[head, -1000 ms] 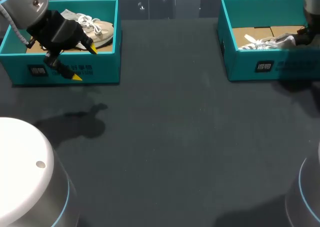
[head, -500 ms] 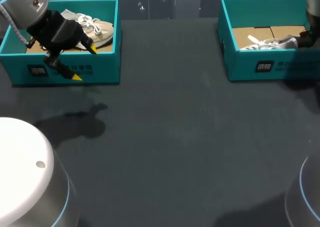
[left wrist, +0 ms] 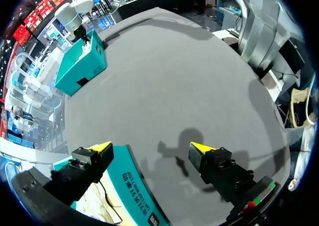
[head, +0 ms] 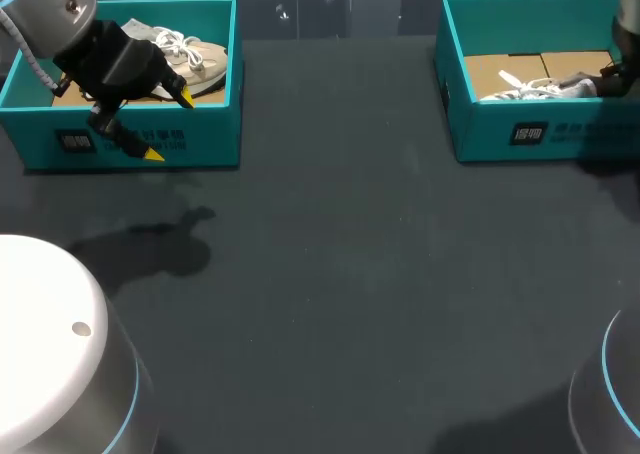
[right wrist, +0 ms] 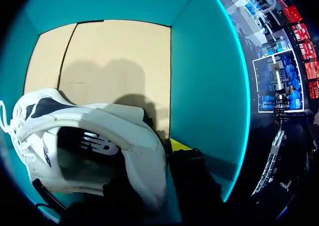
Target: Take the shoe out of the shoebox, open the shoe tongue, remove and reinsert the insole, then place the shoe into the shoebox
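**Right gripper clamped on the white shoe's heel, inside its box**

My right gripper is down in the right shoebox and pinches the heel of the white shoe. The yellow-tipped finger stands outside the heel. The other finger is a dark shape inside the shoe's opening, so the padded collar is squeezed between the two. The box's teal wall rises just past the outer finger. The shoe stretches away from the gripper with its toe and laces at the far end, and the cardboard floor lies ahead of the gripper. In the head view this gripper sits at the heel end of the shoe, within the walls of the box.

My left gripper holds nothing, and its fingers are spread wide. It hangs astride the front wall of the left shoebox: one finger is over the inside of the box, the other over the dark table. In the head view the gripper is above that wall. A beige shoe lies in that box, beyond the gripper and not touched by it.
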You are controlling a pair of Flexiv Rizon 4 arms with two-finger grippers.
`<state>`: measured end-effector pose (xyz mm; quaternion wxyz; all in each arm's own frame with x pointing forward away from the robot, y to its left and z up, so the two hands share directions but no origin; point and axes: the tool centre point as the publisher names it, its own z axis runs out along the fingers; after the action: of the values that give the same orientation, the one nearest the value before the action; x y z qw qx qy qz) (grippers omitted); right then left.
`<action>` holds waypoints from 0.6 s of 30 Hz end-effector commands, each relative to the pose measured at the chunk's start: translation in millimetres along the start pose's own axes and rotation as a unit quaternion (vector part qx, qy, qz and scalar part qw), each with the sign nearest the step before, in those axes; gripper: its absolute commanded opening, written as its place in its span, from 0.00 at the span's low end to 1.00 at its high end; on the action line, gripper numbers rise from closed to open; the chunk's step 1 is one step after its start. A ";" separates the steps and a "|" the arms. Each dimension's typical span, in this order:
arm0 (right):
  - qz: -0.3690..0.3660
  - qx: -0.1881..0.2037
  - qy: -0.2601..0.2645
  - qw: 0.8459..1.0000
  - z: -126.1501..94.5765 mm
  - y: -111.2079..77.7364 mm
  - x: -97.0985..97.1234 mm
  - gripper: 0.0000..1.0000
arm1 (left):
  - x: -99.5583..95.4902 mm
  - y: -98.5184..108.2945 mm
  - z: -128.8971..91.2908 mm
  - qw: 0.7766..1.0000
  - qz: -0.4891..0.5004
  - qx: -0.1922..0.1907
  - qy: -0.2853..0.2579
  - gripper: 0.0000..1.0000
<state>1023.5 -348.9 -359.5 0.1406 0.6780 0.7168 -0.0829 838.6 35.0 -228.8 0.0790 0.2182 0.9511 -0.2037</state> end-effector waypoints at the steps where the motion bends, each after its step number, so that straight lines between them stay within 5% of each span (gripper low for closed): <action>1: -0.001 0.001 0.003 1.000 2.7 0.8 0.8 0.00 | 0.8 -0.5 -0.3 1.000 0.000 -0.002 0.000 1.00; 9: -0.002 0.002 0.007 1.000 4.2 -0.4 2.9 0.00 | 0.8 -0.5 -0.3 1.000 0.000 -0.002 0.000 1.00; 13: -0.004 0.000 0.012 1.000 3.9 -0.8 5.5 0.23 | 0.8 -0.5 -0.3 1.000 0.000 -0.002 0.000 1.00; 18: -0.002 -0.003 0.015 1.000 -0.1 -2.1 6.3 0.29 | 0.8 -0.5 -0.3 1.000 0.000 -0.002 0.000 1.00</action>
<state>1023.3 -344.2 -362.9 0.1298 0.6769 0.7210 -0.0716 838.6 35.0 -228.8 0.0790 0.2182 0.9511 -0.2037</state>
